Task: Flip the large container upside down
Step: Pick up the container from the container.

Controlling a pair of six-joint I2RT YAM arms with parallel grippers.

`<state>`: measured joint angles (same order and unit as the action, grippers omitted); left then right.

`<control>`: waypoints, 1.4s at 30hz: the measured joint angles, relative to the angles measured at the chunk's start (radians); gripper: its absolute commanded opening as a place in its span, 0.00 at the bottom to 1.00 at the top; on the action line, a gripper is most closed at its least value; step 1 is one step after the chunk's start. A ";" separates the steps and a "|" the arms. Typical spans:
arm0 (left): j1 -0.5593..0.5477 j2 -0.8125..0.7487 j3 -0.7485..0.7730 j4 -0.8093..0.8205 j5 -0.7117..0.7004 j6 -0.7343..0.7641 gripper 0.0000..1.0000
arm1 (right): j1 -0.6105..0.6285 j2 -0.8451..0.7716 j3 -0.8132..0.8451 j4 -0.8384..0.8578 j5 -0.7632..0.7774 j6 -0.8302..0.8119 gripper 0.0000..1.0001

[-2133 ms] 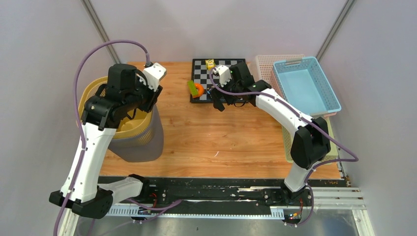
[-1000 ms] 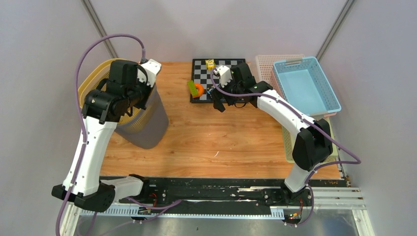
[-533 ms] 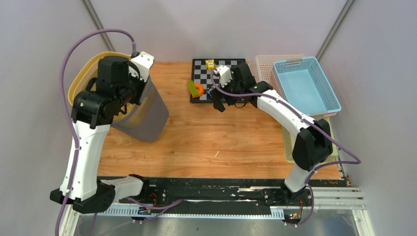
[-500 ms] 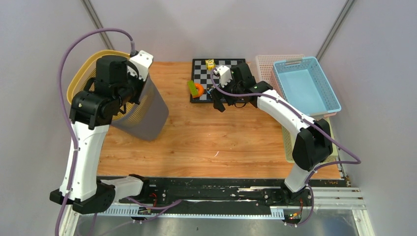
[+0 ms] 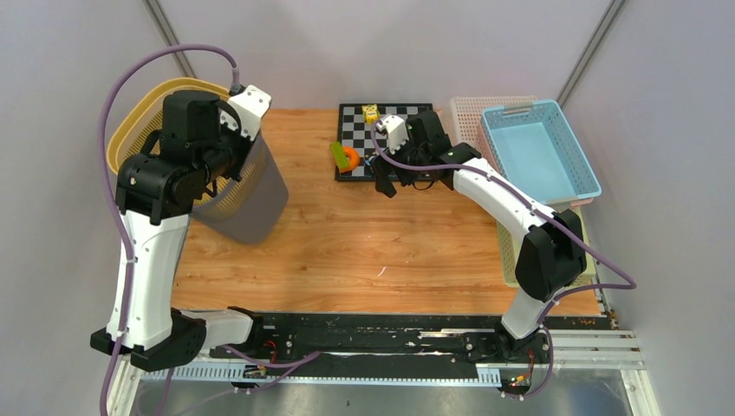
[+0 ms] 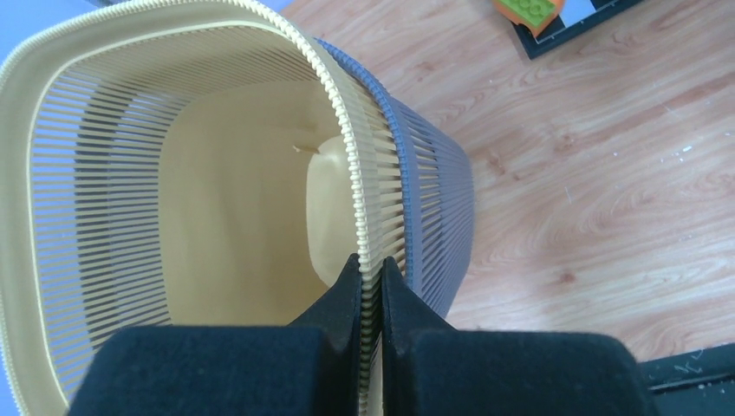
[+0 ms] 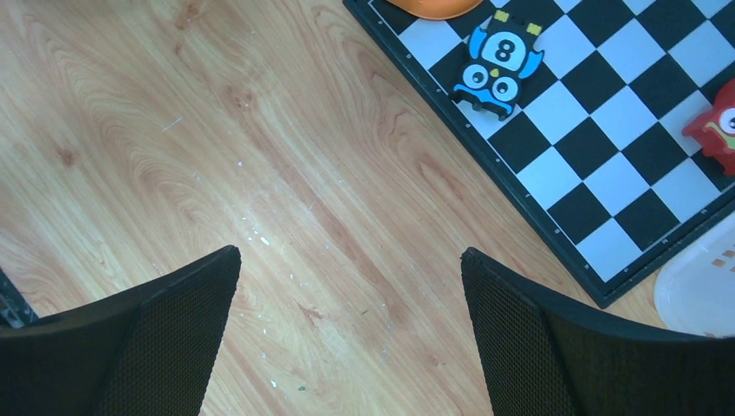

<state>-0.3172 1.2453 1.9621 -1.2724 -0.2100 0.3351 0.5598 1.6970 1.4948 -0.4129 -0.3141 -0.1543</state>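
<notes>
Wooden table (image 5: 390,234), grey walls behind. From the top camera I see the slatted bin (image 5: 256,195), yellow inside and grey outside, at the table's far left corner, tipped so its mouth leans out past the left edge. Its base looks partly lifted, though I can't be sure from above.

Left wrist camera shows what the top view hides: the left gripper (image 6: 370,264) pinched tight on the yellow rim (image 6: 347,130), one finger inside, one outside. I judge the bin light and springy, its thin slats flexing, so the rim is the firmest hold.

Right wrist camera: right gripper (image 7: 348,254) spread wide, holding nothing, above bare wood beside the chessboard (image 7: 607,156).
</notes>
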 measured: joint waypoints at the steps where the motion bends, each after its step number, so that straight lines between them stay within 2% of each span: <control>1: 0.000 0.008 0.016 -0.019 0.008 0.003 0.00 | 0.000 0.000 0.000 0.001 -0.008 0.000 1.00; 5: 0.000 0.019 0.061 -0.074 0.058 0.005 0.00 | 0.000 -0.002 0.003 0.002 -0.111 0.016 1.00; 8: 0.000 0.018 0.068 -0.089 0.082 0.006 0.00 | 0.000 -0.002 0.048 0.010 -0.217 0.089 1.00; 13: 0.000 0.009 0.051 -0.099 0.119 0.013 0.00 | 0.027 0.026 0.285 0.080 -0.336 0.254 1.00; 16: 0.000 -0.008 0.026 -0.100 0.138 0.021 0.00 | 0.098 0.077 0.469 0.117 -0.352 0.313 1.00; 21: 0.000 -0.034 0.014 -0.117 0.184 0.028 0.00 | 0.250 0.154 0.602 0.130 -0.353 0.343 1.00; 24: 0.000 -0.050 0.008 -0.122 0.220 0.029 0.00 | 0.296 0.216 0.632 0.128 -0.348 0.358 1.00; 30: 0.000 -0.071 -0.008 -0.126 0.277 0.032 0.00 | 0.295 0.309 0.641 0.091 -0.330 0.397 1.00; 42: 0.001 -0.077 -0.060 -0.130 0.275 0.051 0.00 | 0.295 0.307 0.669 0.111 -0.392 0.463 1.00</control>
<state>-0.3164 1.1687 1.9026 -1.4029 0.0654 0.3862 0.8551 2.0037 2.1639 -0.3023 -0.7063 0.3088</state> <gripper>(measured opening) 0.027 0.999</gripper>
